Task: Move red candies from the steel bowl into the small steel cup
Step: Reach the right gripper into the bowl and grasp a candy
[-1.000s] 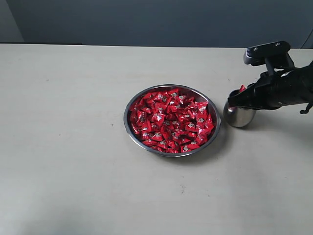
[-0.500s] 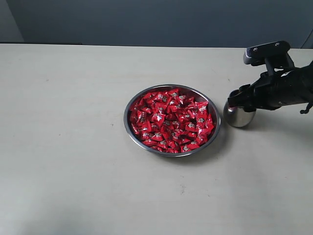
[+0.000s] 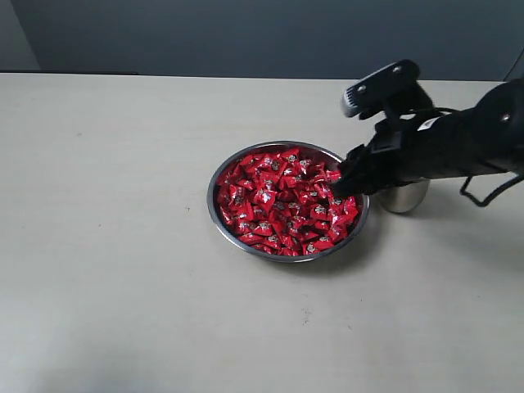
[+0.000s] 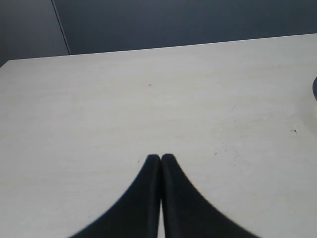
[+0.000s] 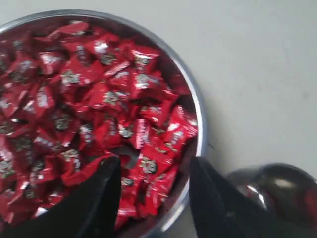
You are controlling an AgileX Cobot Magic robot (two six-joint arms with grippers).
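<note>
The steel bowl sits mid-table, heaped with red candies. Its rim and the candies fill the right wrist view. The small steel cup stands just right of the bowl, partly hidden behind the right arm, and shows as a dark rounded body in the wrist view. My right gripper hangs open over the bowl's right edge, one finger above the candies and the other by the rim, holding nothing. My left gripper is shut over bare table, out of the exterior view.
The pale table spreads wide to the left and front of the bowl. A dark wall runs behind the table's far edge. The right arm's black body stretches in from the right edge above the cup.
My right gripper has swung left from above the cup to the bowl's right edge. The red candy seen at its tip one second ago is gone. Bowl and cup have stayed put.
</note>
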